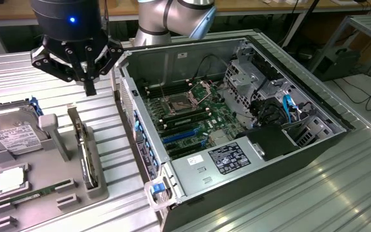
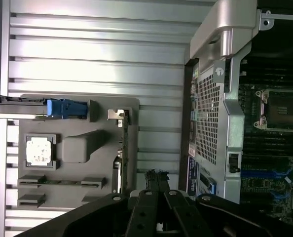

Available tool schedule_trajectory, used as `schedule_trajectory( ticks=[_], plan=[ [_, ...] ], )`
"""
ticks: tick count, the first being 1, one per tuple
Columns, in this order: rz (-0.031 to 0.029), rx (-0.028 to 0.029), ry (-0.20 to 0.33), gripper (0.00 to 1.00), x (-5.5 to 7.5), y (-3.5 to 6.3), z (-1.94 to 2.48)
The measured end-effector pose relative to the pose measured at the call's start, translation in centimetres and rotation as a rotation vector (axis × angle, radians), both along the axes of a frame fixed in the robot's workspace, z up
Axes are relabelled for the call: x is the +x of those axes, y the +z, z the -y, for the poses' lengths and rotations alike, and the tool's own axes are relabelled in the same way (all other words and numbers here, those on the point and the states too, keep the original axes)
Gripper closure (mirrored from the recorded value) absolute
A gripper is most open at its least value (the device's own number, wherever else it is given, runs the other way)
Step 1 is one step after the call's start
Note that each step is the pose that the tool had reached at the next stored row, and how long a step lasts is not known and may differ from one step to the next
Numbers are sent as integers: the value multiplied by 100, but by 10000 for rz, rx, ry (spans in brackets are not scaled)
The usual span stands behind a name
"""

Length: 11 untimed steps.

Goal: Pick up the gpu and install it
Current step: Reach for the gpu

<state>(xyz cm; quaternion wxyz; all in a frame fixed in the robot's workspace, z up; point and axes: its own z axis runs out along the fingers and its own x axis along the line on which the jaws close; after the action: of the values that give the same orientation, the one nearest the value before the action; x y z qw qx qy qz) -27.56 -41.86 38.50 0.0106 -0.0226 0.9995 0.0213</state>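
Overhead, the gripper (image 1: 90,90) points straight down, apparently pinched shut; the gpu (image 1: 82,145) stands apart.

Ribbed metal table (image 1: 353,193) bears a grey parts tray (image 1: 50,180) and, just beside it, an open computer case (image 1: 172,63).

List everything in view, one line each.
gpu: 1, dark, on edge in holder slot
hard drive: 1, silver, white label, on holder
CPU: 1, silver, on holder
memory stick: 1, green, on holder
holder: 1, grey, exterior view's left
case: 1, silver, open, centre
motherboard: 1, green, inside case
table: 1, ribbed metal, under all
arm: 1, grey, behind case
gripper: 1, black, shut, empty, above table beside case
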Motion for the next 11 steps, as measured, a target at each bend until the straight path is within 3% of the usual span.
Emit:
schedule_trajectory(
  ticks=[6,11],
  plan=[
    [1,1,4,89,-128,0,12],
    [1,0,4,89,-326,0,27]
  ],
)
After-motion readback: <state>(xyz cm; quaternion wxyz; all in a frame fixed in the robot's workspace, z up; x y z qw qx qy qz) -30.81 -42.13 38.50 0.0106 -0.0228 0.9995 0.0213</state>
